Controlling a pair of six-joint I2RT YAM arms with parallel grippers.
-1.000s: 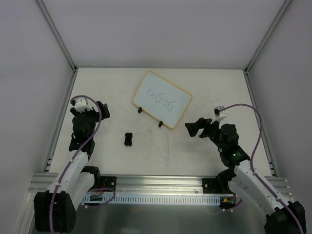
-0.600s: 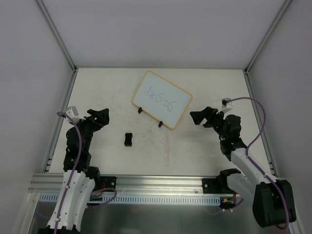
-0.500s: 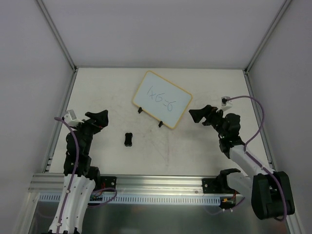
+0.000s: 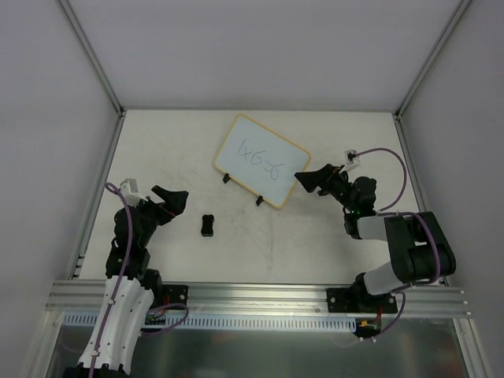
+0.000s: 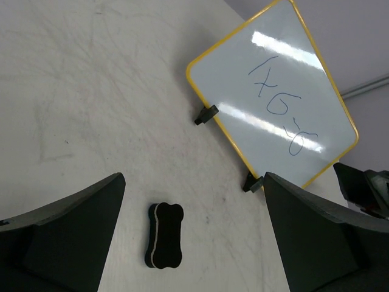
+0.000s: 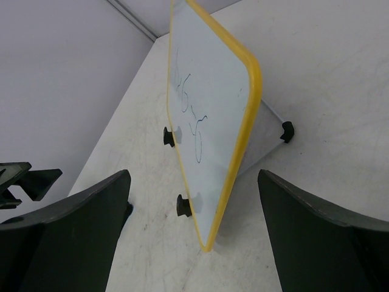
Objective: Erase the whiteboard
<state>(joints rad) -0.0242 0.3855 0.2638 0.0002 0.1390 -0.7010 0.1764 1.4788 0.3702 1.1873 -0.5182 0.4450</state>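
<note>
Beside the whiteboard (image 4: 262, 161), the right gripper (image 4: 311, 179) is hovering open; the left gripper (image 4: 172, 198), also open, is probably needing to grab the eraser (image 4: 207, 225) next.

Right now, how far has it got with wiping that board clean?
Barely begun. Nothing is wiped: the whiteboard still shows its handwritten sum. In hand: the left gripper is open, pointing at the eraser lying on the table; the right gripper is open at the board's edge. Left: grab the eraser, wipe.
</note>
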